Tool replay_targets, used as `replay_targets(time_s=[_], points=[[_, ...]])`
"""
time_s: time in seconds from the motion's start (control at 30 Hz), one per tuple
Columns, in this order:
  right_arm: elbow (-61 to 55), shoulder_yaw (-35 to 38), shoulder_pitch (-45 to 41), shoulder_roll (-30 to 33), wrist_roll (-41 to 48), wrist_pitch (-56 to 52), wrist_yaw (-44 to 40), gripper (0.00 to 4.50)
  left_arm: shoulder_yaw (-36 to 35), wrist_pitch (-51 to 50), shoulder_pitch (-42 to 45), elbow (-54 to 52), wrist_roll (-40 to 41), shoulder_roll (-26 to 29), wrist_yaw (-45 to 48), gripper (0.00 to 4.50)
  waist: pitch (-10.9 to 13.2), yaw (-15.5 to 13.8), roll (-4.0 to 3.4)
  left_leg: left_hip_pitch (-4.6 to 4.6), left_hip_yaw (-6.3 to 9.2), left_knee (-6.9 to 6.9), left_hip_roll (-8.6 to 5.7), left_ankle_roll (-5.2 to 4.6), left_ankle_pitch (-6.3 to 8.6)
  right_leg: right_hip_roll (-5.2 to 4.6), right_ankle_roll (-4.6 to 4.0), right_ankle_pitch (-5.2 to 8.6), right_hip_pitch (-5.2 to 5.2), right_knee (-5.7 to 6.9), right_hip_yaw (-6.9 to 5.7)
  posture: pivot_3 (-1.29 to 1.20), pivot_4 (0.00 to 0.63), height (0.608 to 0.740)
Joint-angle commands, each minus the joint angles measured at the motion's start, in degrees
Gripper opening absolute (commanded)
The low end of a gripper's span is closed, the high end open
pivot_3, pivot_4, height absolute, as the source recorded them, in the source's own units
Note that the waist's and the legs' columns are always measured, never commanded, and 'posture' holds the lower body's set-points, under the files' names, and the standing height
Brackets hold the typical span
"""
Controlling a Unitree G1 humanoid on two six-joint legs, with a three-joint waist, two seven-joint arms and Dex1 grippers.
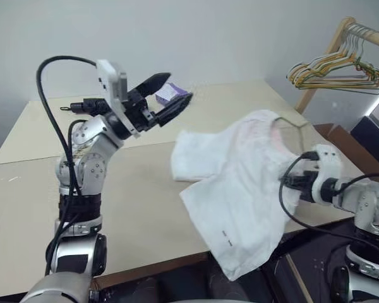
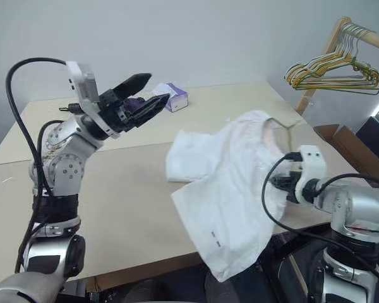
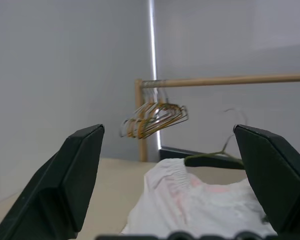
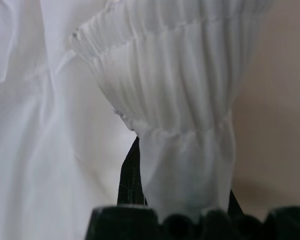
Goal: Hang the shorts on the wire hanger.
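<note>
White soft shorts (image 1: pixel 240 189) trail off the table edge (image 1: pixel 151 262), their waistband pinched between our right gripper (image 4: pixel 182 200) fingers, hanger wire (image 3: pixel 210 157) just beyond. Our left gripper (image 1: pixel 167 98) hangs wide open, well apart; one-sided hold may let them slide off.

A pale beige table (image 1: pixel 145 189) spans the scene, a seam running across its top. Near its far edge sits a small purple-and-white box (image 2: pixel 175 96). Beyond the table's far right corner stands a wooden rack (image 1: pixel 341 38) with a slanted post and a rail, from which a bunch of wire hangers (image 1: pixel 338 71), yellowish and grey, hangs close together. A plain grey wall (image 1: pixel 208 38) stands behind.
</note>
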State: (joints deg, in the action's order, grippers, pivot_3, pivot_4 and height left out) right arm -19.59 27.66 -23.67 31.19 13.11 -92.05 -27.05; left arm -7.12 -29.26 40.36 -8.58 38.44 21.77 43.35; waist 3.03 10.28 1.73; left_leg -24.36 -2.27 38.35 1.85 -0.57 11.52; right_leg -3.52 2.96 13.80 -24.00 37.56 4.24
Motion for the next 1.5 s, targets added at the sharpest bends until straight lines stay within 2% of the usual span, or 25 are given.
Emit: replay_targets(time_s=[0.03, 0.27, 0.53, 0.87, 1.03, 1.2, 1.23, 1.3, 1.5], points=[[0.1, 8.1, -1.7, 0.1, -1.9, -0.4, 5.9, 0.0, 0.3, -3.6, 1.3, -2.9, 3.6, -0.4, -0.6, 4.47, 0.0, 0.2, -0.05, 0.05, -0.01, -0.01, 0.0, 0.0, 0.0, 0.02, 0.0, 0.01, 0.03, 0.01, 0.0, -0.23, 0.048, 0.74], [5.6, 16.9, -7.5, 3.0, -2.7, -0.4, 12.9, 0.0, 2.1, -2.0, 1.2, -2.0, 2.0, -0.2, 1.5, 4.47, 0.0, 2.1, -0.3, 0.37, -0.29, -0.1, 0.01, 0.0, 0.0, 0.07, 0.28, 0.2, 0.53, -0.3, -0.03, -0.25, 0.045, 0.74], [18.2, 21.6, -19.3, 9.7, -5.4, -0.4, 18.0, 0.0, 2.4, -1.5, 1.6, -1.3, 1.6, -0.1, 2.7, 4.47, 0.0, 3.8, -0.56, 0.72, -0.32, -0.23, -0.01, -0.01, 0.0, 0.07, 0.4, 0.27, 0.91, -0.57, 0.04, -0.24, 0.034, 0.74], [43.9, 25.2, -30.6, 19.2, -6.6, 13.3, 24.1, 0.0, 3.1, -0.7, 0.9, -2.1, 0.8, 0.1, 2.8, 4.47, 0.0, 4.8, -0.61, 0.74, -0.39, -0.34, -0.02, -0.02, 0.0, 0.06, 0.43, 0.27, 0.96, -0.78, 0.09, -0.23, 0.026, 0.74], [55.0, 26.7, -31.9, 22.9, -6.0, 20.9, 27.2, 0.0, 3.1, -0.4, 0.1, -2.6, 0.4, 0.4, 2.7, 4.47, 0.0, 5.0, -0.6, 0.91, -0.49, -0.47, -0.04, -0.01, 0.0, 0.07, 0.41, 0.28, 1.0, -0.81, 0.23, -0.23, 0.026, 0.74], [59.9, 26.6, -31.1, 23.4, -4.5, 24.0, 28.3, 0.0, 3.1, -0.3, -0.2, -2.9, 0.1, 0.5, 2.6, 4.47, 0.0, 5.5, -0.58, 1.15, -0.63, -0.56, -0.13, -0.01, 0.0, 0.1, 0.4, 0.31, 1.04, -0.82, 0.64, -0.22, 0.025, 0.74], [60.3, 26.7, -30.8, 23.1, -4.2, 24.3, 28.7, 0.67, 3.0, -0.3, -0.3, -3.0, 0.0, 0.5, 2.6, 4.5, 0.1, 5.7, -0.57, 1.19, -0.68, -0.56, -0.14, -0.01, 0.0, 0.1, 0.4, 0.31, 1.08, -0.83, 0.71, -0.22, 0.025, 0.74], [60.4, 26.9, -30.0, 22.7, -3.4, 25.2, 29.4, 1.21, 3.0, -0.3, -0.3, -3.1, -0.1, 0.5, 2.7, 4.5, 0.1, 6.1, -0.56, 1.25, -0.71, -0.56, -0.15, -0.02, 0.0, 0.1, 0.41, 0.31, 1.16, -0.87, 0.78, -0.22, 0.025, 0.74], [53.4, 22.4, -26.1, 21.2, -2.0, 26.2, 27.9, 3.39, 2.9, -0.5, 0.0, -3.0, 0.0, 0.7, 2.7, 4.5, 0.1, 6.5, -0.51, 1.79, -0.67, -0.66, -0.12, -0.08, 0.05, 0.12, 0.4, 0.29, 1.85, -1.43, 0.88, -0.22, 0.025, 0.74]])
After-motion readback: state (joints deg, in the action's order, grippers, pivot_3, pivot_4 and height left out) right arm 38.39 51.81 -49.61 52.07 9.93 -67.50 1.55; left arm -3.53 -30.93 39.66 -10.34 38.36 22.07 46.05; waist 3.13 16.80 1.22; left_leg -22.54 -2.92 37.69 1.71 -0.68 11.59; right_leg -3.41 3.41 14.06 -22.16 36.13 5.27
